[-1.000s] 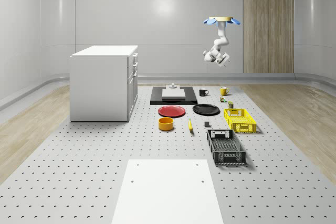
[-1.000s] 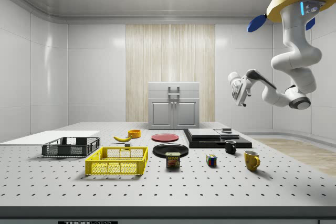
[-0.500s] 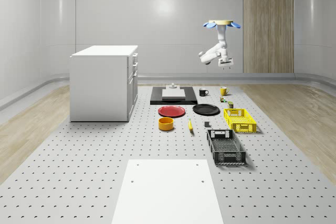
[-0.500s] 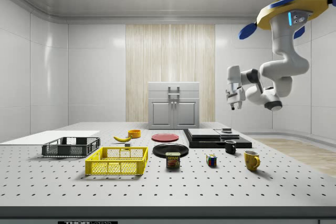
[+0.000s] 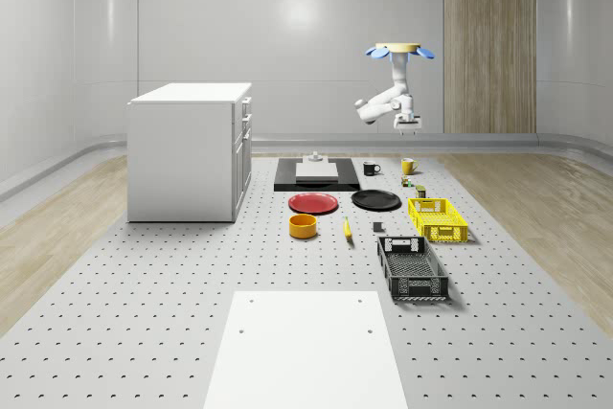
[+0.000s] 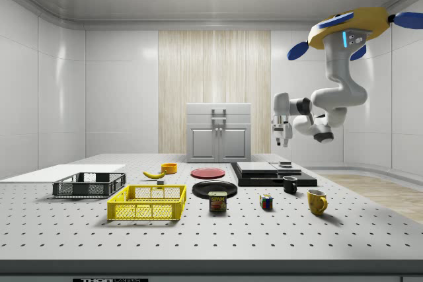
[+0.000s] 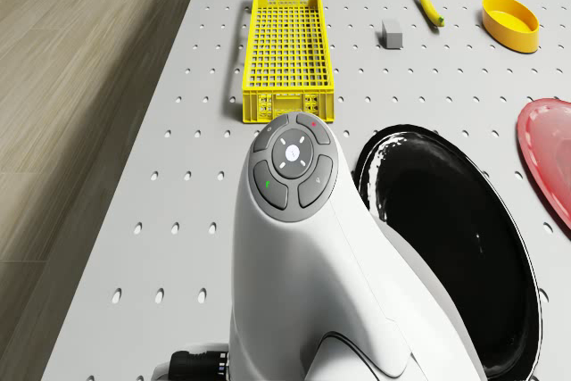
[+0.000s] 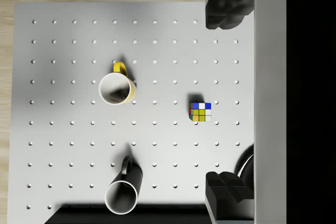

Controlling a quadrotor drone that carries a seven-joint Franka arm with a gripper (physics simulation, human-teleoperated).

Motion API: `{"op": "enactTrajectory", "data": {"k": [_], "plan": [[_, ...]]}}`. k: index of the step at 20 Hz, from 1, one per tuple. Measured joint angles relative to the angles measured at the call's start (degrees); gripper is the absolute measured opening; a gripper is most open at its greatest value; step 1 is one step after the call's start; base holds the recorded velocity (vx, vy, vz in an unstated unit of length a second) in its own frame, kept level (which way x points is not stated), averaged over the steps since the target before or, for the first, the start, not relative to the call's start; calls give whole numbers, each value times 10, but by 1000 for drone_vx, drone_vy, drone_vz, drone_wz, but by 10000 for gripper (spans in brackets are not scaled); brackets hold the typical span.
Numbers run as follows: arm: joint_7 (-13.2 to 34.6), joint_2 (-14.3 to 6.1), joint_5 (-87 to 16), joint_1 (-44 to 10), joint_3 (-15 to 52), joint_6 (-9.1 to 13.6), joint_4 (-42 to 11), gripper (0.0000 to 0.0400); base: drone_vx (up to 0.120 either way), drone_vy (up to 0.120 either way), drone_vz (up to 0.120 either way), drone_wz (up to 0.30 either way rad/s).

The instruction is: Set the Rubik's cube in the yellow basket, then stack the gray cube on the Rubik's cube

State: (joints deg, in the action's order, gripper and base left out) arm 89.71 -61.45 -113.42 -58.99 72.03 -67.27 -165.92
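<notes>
The Rubik's cube (image 8: 200,112) (image 6: 266,202) (image 5: 406,181) sits on the perforated table between the mugs and a can. The yellow basket (image 5: 439,219) (image 6: 148,203) (image 7: 287,51) lies nearer the whole-scene view's front, nothing in it. The small gray cube (image 7: 391,33) (image 5: 377,227) rests on the table beside the basket. My drone (image 5: 397,49) (image 6: 347,26) hovers high over the table's far right part. The gripper (image 5: 408,126) (image 6: 281,142) (image 8: 227,100) hangs well above the Rubik's cube, pointing down, open and holding nothing.
A yellow mug (image 8: 116,88) and a black mug (image 8: 122,192) stand close to the Rubik's cube. A black plate (image 7: 446,238), a red plate (image 5: 313,203), a can (image 6: 217,201), a black basket (image 5: 412,268), a yellow bowl (image 5: 303,226) and a white cabinet (image 5: 190,150) are also there.
The drone has shifted toward the whole-scene view's left. The arm has swung round, so the gripper now points straight down and hangs lower, above the Rubik's cube.
</notes>
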Motion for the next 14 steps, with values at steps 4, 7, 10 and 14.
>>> {"op": "enactTrajectory", "data": {"k": [4, 7, 10, 14], "plan": [[7, -13, 5, -9, 6, -8, 1, 400, 120, 0, 0, 0], [12, -23, 9, -14, 10, -15, 1, 400, 120, 0, 0, 0], [16, -32, 14, -19, 14, -23, 2, 400, 120, 0, 0, 0], [20, -44, 20, -23, 18, -33, 3, 400, 120, 0, -30, 0]]}}
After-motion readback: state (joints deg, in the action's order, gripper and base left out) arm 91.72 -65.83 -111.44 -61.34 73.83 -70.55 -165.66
